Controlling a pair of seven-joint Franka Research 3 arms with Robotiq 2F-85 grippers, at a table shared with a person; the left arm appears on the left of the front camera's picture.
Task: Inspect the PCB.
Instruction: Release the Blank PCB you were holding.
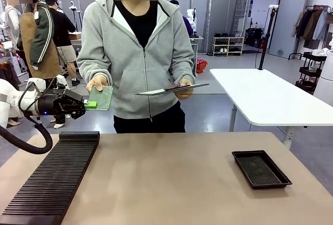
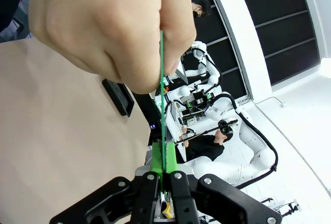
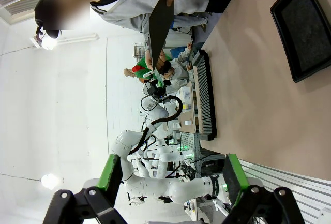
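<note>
Here the left end effector [image 1: 89, 104] is clenched on the near edge of the PCB [image 1: 102, 98], which juts straight ahead of it, its far edge pinched in the person's hand [image 1: 97, 83]. The right end effector [image 3: 170, 175] gapes empty. The PCB looks light, stiff and thin, probably fragile; bare edges seem the safest hold.

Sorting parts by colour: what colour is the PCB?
The PCB is green; the front view shows it best.
</note>
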